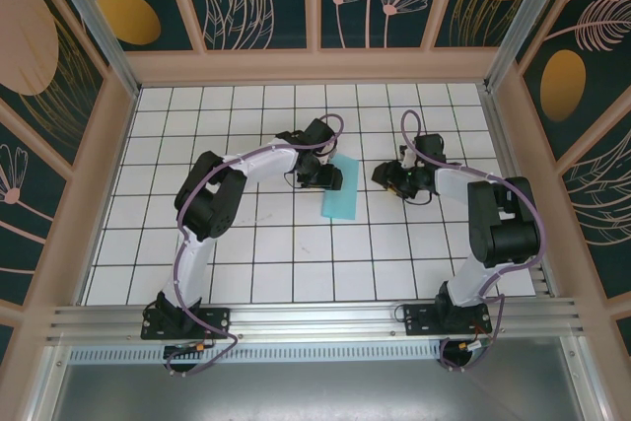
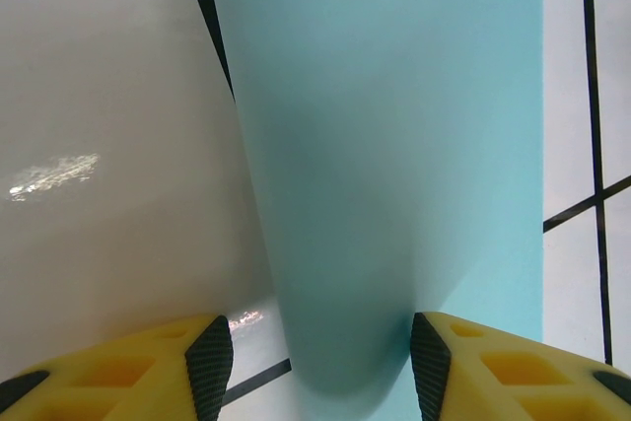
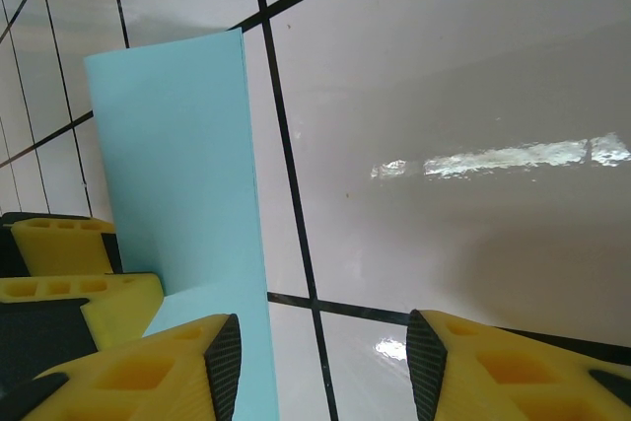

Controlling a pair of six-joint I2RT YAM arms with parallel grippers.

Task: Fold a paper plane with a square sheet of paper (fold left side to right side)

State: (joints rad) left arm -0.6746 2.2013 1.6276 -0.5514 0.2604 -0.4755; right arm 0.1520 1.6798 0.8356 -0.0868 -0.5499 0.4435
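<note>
My left gripper [image 2: 320,354] and right gripper [image 3: 323,354] gape released; I'd pinch this limp square sheet of paper [image 2: 394,145] at its lower-centre curl.

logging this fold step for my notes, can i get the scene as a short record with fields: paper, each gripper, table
paper: square sheet of paper, turquoise, bent over itself into a narrow strip
fold: soft rounded bend, not pressed flat
left gripper: at the sheet's left side, jaws apart, rounded bend sitting between the fingers
right gripper: right of the sheet, jaws open, bare tile between the fingers
table: white tiles, dark grid lines
plane shape: not yet formed
</note>
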